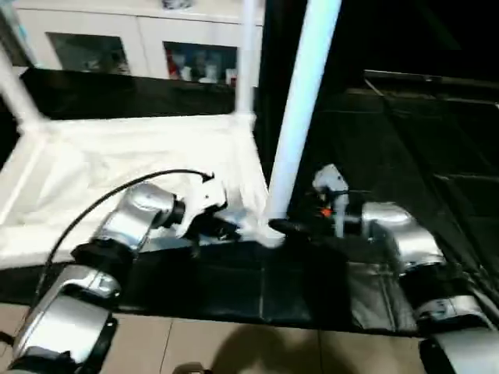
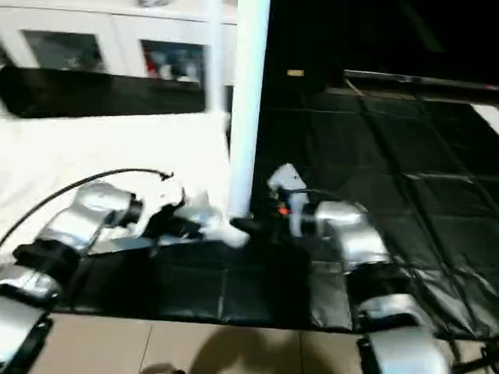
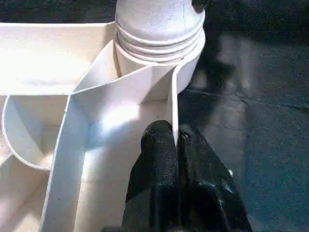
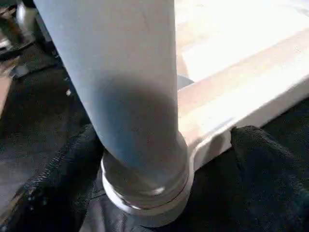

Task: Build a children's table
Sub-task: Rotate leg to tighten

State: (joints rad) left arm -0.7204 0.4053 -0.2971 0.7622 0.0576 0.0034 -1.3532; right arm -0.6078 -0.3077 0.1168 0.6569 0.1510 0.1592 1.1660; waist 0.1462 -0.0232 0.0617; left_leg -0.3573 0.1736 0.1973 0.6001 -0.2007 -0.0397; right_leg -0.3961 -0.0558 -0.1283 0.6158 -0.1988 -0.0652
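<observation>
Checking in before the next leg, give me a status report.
Left gripper shut on table top rim. Right gripper open around near leg, seated upright in its corner socket. Nothing in the way.

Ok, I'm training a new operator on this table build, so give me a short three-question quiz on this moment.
1. True or false: the near leg stands upright in a corner socket of the table top.
2. What does the left gripper pinch? A) a leg B) a thin rib of the top C) the black mat
3. Which gripper straddles the leg's base with fingers spread?

Key: 1 true; 2 B; 3 the right gripper.
</observation>
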